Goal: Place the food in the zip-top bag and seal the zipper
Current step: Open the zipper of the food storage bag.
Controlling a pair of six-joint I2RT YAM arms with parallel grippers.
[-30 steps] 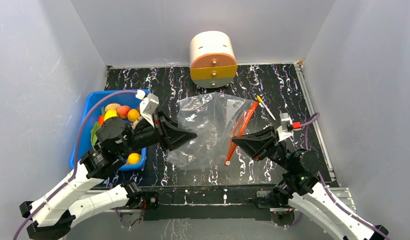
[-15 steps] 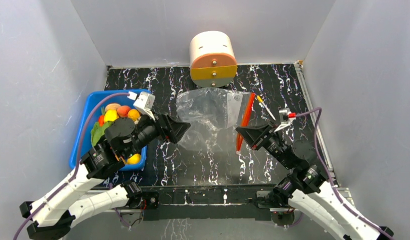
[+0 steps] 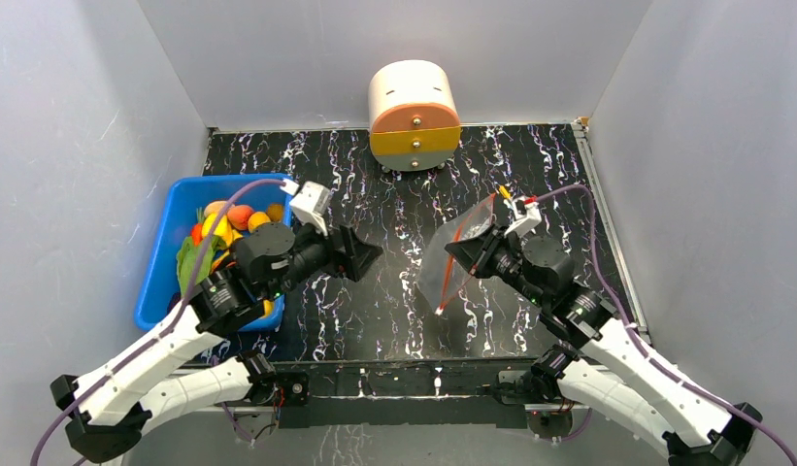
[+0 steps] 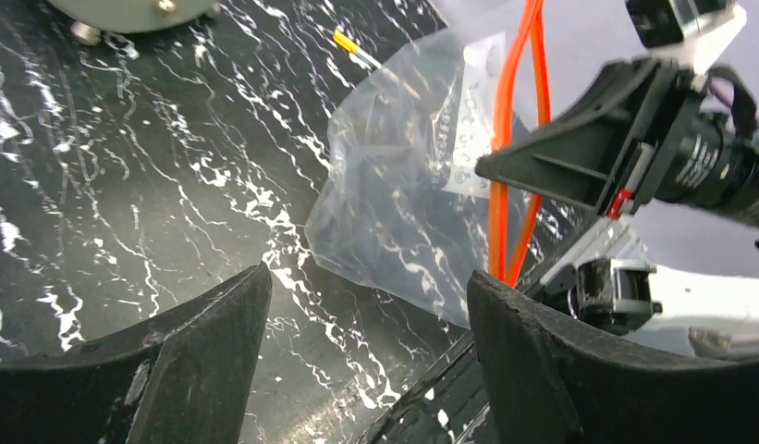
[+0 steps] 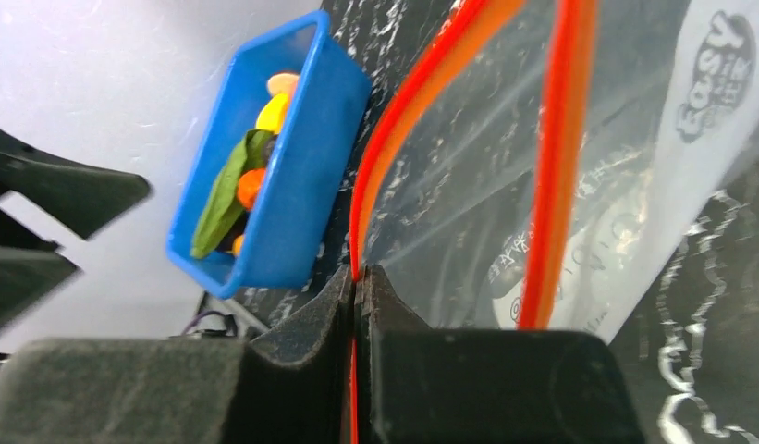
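the zip-top bag [image 3: 469, 260] is held up over the right side of the tabletop [image 3: 375, 175], just right of the middle. whether its low corner is touching the tabletop cannot be told. the right claw [image 5: 357, 277] is pinched shut on one lip of the zipper [image 5: 553, 157], and the other red lip is seen apart from it, so the mouth is partly open. the left claw [image 4: 366, 305] is spread wide with nothing in it, over the middle of the tabletop. the food [image 3: 239, 216] is piled in a blue bin [image 3: 171, 228] by the left edge.

the bag is likely thin, light, soft and slippery. it would be bent or dropped easily if it were grabbed by its clear skin. the red strip looks stiffer, so it is best taken there, and the free lip could be taken to pull the mouth wider. the food looks small and light, so it could be picked up one piece at a time.

open room is left between the bin and the bag. a round box [image 3: 414, 116] is set at the far edge, and a small yellow stick [image 3: 506, 192] is lying just beside the bag.
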